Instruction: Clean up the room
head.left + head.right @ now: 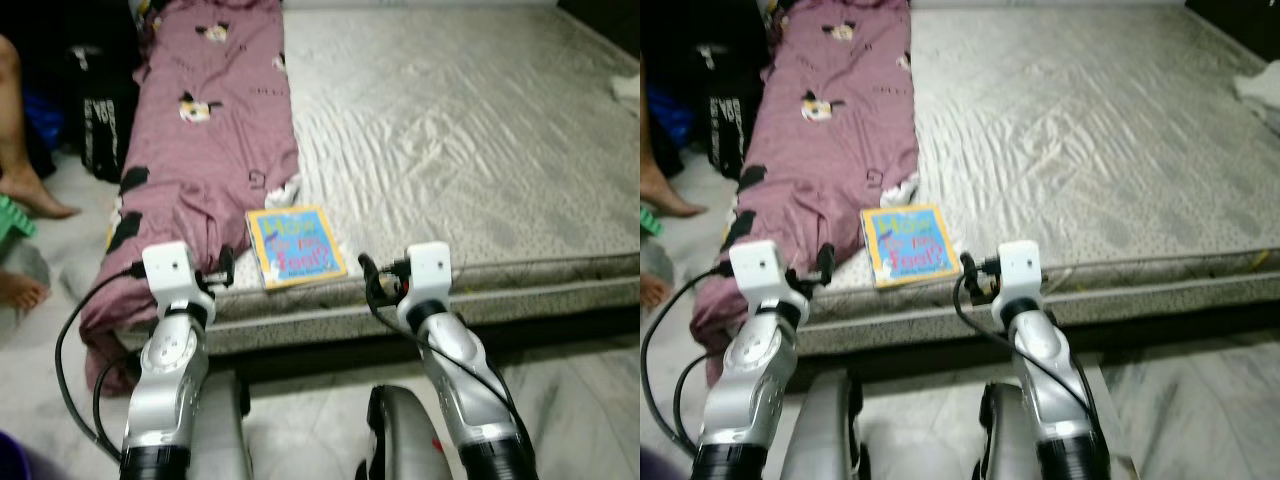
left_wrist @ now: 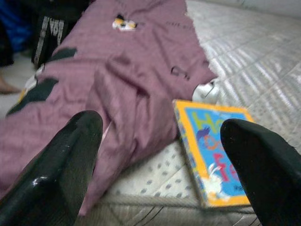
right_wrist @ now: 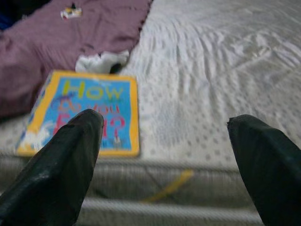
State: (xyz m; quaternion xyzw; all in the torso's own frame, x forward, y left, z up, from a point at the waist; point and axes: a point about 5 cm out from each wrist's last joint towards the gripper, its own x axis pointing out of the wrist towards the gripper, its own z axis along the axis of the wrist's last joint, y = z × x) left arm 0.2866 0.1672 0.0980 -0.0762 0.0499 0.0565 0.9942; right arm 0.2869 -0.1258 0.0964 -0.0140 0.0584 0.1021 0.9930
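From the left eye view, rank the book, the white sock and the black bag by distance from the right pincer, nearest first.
1. Book, near the mattress edge, just ahead and left of the right pincer.
2. White sock, beyond the book, at the purple blanket's edge.
3. Black bag, on the floor left of the bed, farthest.

Yellow-bordered blue book (image 1: pixel 294 245) flat at mattress edge, beside purple blanket (image 1: pixel 205 130)

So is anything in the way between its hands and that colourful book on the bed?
Nothing visible. The book lies flat near the mattress edge, with both open hands, left hand and right hand, just short of it.
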